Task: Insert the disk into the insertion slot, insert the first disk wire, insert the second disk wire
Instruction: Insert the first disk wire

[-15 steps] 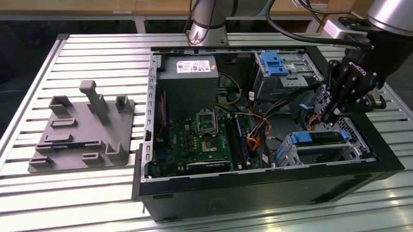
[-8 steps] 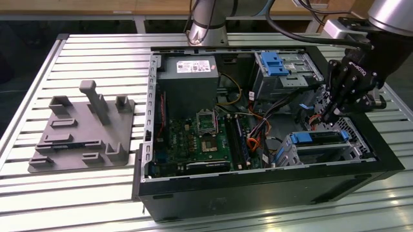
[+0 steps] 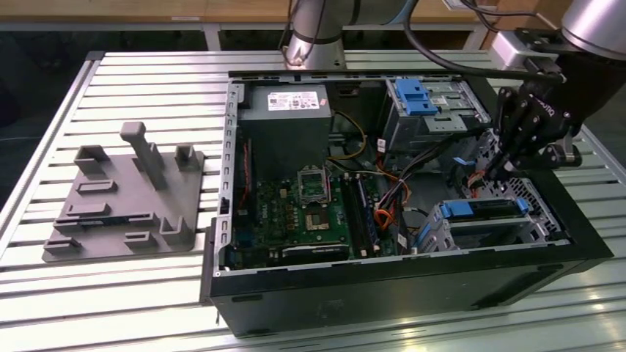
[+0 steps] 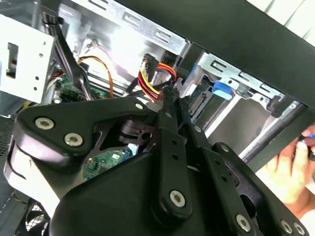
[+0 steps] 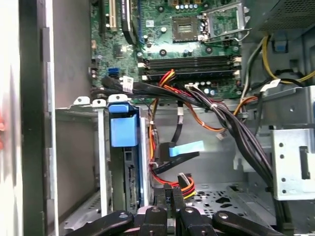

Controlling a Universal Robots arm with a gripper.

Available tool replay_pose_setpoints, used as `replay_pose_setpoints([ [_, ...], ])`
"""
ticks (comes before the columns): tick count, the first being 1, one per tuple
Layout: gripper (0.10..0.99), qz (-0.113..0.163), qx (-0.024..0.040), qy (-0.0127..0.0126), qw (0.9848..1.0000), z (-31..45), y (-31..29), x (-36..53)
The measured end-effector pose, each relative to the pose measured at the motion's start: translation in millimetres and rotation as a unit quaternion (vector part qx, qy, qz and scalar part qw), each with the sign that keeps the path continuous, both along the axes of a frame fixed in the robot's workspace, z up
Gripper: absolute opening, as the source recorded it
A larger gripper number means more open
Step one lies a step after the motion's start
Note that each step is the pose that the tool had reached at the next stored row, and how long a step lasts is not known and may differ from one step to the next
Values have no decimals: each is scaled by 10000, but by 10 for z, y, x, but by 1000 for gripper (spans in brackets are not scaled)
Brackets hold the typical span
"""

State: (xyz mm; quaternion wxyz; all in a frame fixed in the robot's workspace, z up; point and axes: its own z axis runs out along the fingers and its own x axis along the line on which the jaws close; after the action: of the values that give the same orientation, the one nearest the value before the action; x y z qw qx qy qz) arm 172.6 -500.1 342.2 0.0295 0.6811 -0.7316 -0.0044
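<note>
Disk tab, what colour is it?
The disk's tab is bright blue, clearest in the first wrist view.

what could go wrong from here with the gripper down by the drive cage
1. The gripper appears shut on the red-yellow wire plug; if the plug is slanted, it might jam against the port of the disk.
2. The black cable bundle hangs close by and could snag.
3. A hand is in view beyond the edge of the case.

Blue-framed disk (image 3: 484, 208) inside insertion slot (image 3: 492, 235)
</note>
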Motion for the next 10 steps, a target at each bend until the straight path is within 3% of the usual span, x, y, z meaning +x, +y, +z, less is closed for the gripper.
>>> replay_pose_setpoints([
  [3, 165, 1, 101, -7, 9999, 0, -42, 1],
  [6, 165, 4, 110, -8, 9999, 0, -88, 0],
  [10, 165, 76, 112, -7, 9999, 0, -103, 0],
])
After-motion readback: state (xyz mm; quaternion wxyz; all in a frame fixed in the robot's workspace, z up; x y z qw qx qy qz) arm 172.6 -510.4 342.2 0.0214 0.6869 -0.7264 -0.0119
